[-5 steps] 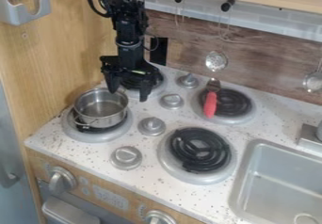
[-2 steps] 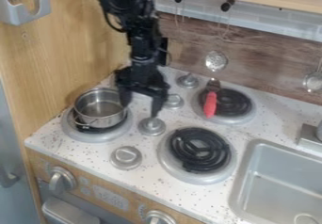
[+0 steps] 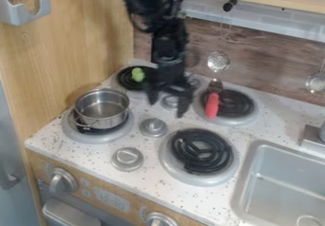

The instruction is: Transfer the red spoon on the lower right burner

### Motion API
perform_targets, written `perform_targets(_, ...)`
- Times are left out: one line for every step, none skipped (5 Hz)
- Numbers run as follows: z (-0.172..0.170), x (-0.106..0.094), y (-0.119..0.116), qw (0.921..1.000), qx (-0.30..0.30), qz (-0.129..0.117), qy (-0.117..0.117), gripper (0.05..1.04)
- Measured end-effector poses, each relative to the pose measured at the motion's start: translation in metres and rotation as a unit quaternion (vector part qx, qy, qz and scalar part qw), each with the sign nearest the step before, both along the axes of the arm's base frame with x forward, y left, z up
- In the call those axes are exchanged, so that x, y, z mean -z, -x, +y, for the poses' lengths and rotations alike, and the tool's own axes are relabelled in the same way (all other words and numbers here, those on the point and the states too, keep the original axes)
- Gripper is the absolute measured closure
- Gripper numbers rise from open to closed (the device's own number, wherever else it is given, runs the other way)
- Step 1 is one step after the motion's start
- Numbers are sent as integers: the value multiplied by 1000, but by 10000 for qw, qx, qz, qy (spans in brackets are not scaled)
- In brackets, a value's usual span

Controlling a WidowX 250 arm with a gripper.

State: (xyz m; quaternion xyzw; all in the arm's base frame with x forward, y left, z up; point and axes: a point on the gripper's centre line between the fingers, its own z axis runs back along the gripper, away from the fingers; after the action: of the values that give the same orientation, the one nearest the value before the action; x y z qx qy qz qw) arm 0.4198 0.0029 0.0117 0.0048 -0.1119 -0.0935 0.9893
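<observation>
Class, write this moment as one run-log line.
red spoon: on upper right burner | gripper: open, image-left of spoon | goal: lower right burner | status: spoon not there yet

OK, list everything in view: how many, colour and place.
Burners: four, black, on stovetop
Spoon: one, red, upper right burner
Pot: one, silver, lower left burner
Small object: one, green, upper left burner
Stovetop knobs: four, silver, among burners
Front knobs: two, silver, front panel
Sink: one, grey, lower right
Fixture: one, grey, beside sink
Hanging utensils: two, silver, back wall
Holder: one, grey, upper left
Robot arm: one, black, top edge
Gripper: one, black, open, over stovetop
</observation>
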Motion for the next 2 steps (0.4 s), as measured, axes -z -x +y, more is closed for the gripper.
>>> perform_targets(-9, 1, -15, 9998, 84, -121, 158, 85)
perform_targets(-24, 3, -35, 9989, 146, -197, 389, 84)
